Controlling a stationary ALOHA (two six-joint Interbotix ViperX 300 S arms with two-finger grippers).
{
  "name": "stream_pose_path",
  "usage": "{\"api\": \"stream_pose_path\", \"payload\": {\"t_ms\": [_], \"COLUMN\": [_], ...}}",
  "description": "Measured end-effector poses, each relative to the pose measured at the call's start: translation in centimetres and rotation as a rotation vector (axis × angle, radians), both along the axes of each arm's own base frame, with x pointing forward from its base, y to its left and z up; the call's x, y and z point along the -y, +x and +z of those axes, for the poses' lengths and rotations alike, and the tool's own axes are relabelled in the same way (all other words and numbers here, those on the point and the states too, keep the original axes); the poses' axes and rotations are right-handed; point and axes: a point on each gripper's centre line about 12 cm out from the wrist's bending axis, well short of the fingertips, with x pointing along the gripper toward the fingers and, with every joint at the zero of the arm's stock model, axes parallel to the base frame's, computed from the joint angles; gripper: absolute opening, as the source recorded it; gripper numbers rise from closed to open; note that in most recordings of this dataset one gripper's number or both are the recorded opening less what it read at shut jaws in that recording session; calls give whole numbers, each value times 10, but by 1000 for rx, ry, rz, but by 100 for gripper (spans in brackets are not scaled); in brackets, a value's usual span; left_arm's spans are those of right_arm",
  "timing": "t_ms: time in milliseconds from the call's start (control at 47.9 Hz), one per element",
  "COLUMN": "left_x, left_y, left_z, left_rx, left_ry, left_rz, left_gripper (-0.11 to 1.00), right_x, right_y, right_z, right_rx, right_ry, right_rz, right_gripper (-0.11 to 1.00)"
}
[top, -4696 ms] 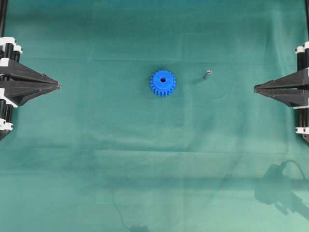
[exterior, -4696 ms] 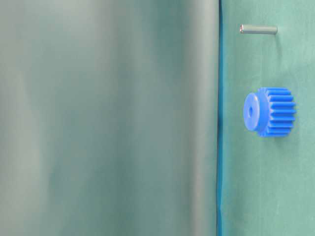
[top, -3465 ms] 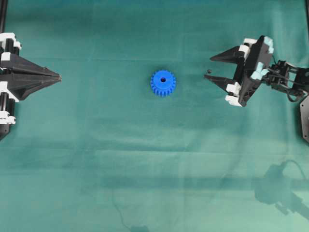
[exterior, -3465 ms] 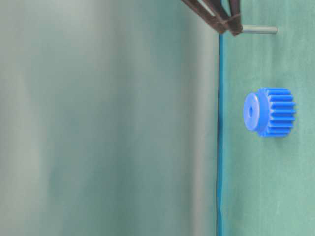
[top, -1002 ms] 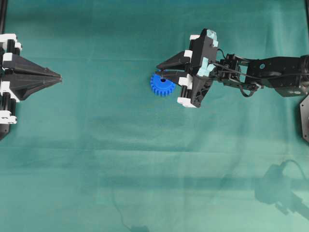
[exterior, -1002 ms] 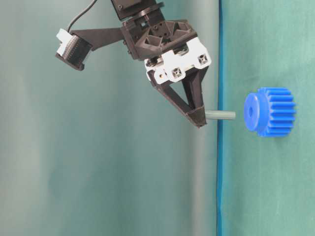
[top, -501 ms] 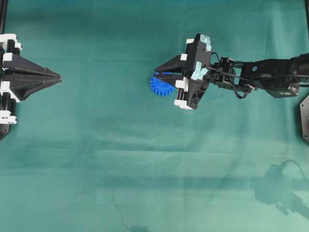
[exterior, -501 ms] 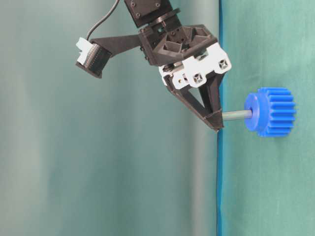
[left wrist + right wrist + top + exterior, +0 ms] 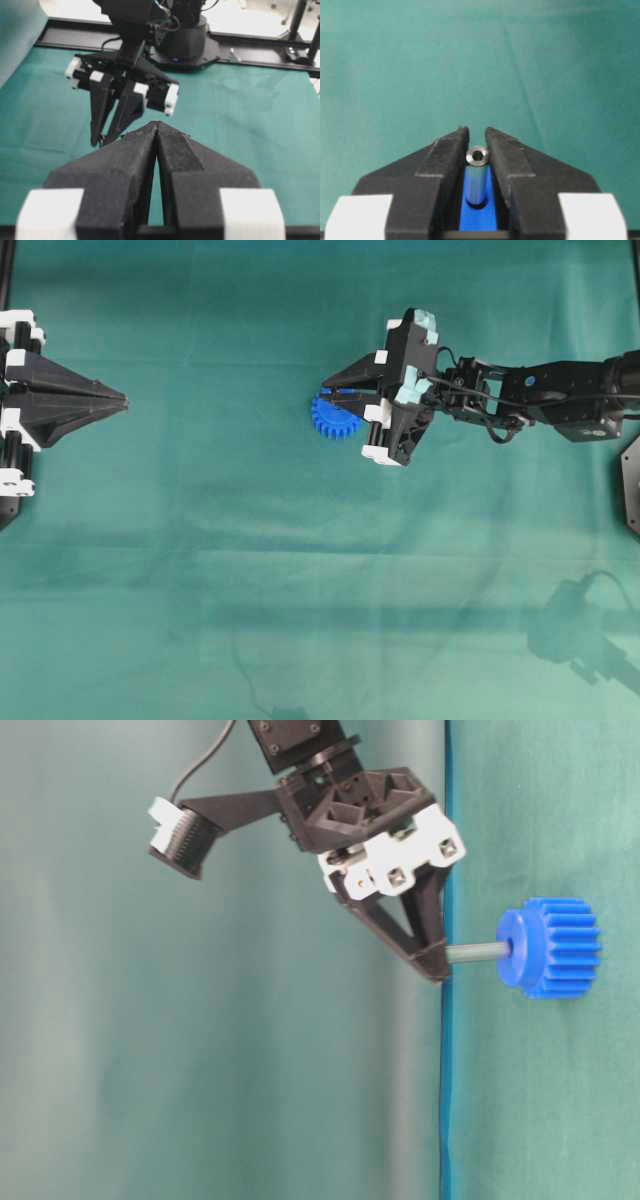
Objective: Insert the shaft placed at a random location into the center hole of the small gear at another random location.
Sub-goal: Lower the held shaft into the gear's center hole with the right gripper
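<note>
Pinching the shaft (image 9: 476,952), right gripper (image 9: 437,966) jaws nearly closed; shaft tip in gear (image 9: 551,947) hole. Left gripper (image 9: 120,400) closed, empty, far from gear.

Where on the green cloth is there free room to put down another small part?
Free: the wide strip of cloth between the left gripper and the small gear, and the whole band nearer the bottom edge in the overhead view. Crowded: around the gear, where the right gripper holds the shaft in its hub.
</note>
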Motion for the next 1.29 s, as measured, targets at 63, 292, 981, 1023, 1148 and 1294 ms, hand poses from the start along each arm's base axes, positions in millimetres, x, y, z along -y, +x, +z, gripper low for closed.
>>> {"api": "stream_pose_path", "payload": {"t_ms": [63, 292, 981, 1023, 1148, 1294], "left_x": [0, 0, 0, 0, 0, 0], "left_y": [0, 0, 0, 0, 0, 0], "left_z": [0, 0, 0, 0, 0, 0], "left_rx": [0, 0, -1, 0, -1, -1], "left_ry": [0, -1, -2, -1, -5, -5], "left_rz": [0, 0, 0, 0, 0, 0], "left_gripper": [0, 0, 0, 0, 0, 0], "right_x": [0, -2, -1, -1, -1, -1], "right_y": [-1, -8, -1, -1, -1, -1], "right_z": [8, 19, -16, -19, -21, -22], "right_rx": [18, 41, -39, -45, -49, -52], "right_ry": [-2, -8, 10, 12, 14, 15], "right_rz": [0, 0, 1, -2, -1, -3], "right_gripper": [25, 25, 25, 25, 25, 25]}}
